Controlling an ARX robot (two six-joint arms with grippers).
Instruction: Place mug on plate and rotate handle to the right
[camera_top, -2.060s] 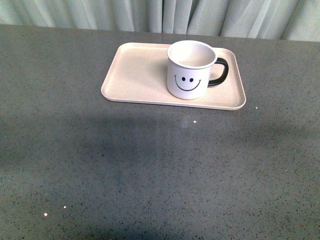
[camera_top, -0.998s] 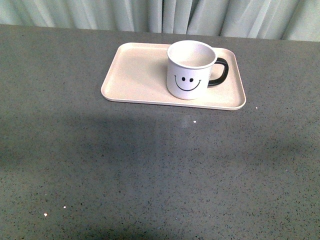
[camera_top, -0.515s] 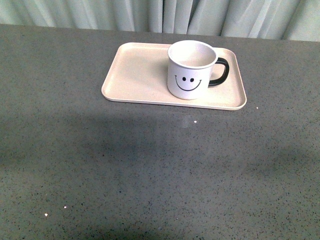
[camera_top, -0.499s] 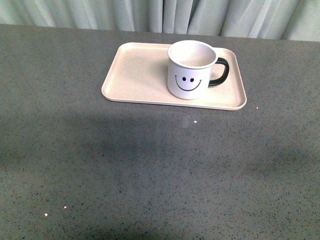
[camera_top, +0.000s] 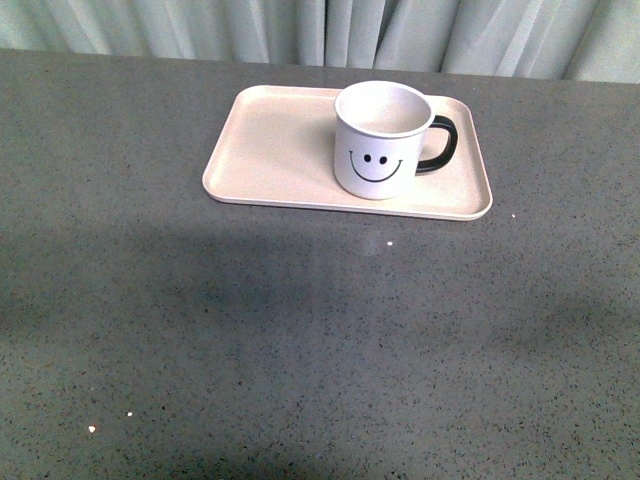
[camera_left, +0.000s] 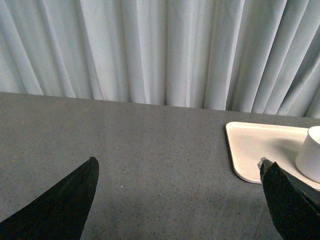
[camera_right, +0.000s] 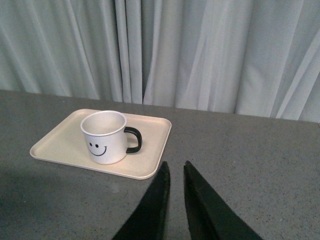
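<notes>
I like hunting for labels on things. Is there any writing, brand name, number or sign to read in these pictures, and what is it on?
No words, brands or numbers can be read anywhere.
The only mark is a drawn black smiley face, two dot eyes and a curved mouth, on the side of the white mug.
The plate under it is plain, and so are the table and the curtain.

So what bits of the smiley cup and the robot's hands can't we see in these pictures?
- White smiley-face mug: its back side faces away in the front and right wrist views; the left wrist view's edge cuts most of it off.
- Black loop handle: absent from the left wrist view.
- Both arms: outside the front view.
- Pale pink rectangular plate: partly covered by the mug.
</notes>
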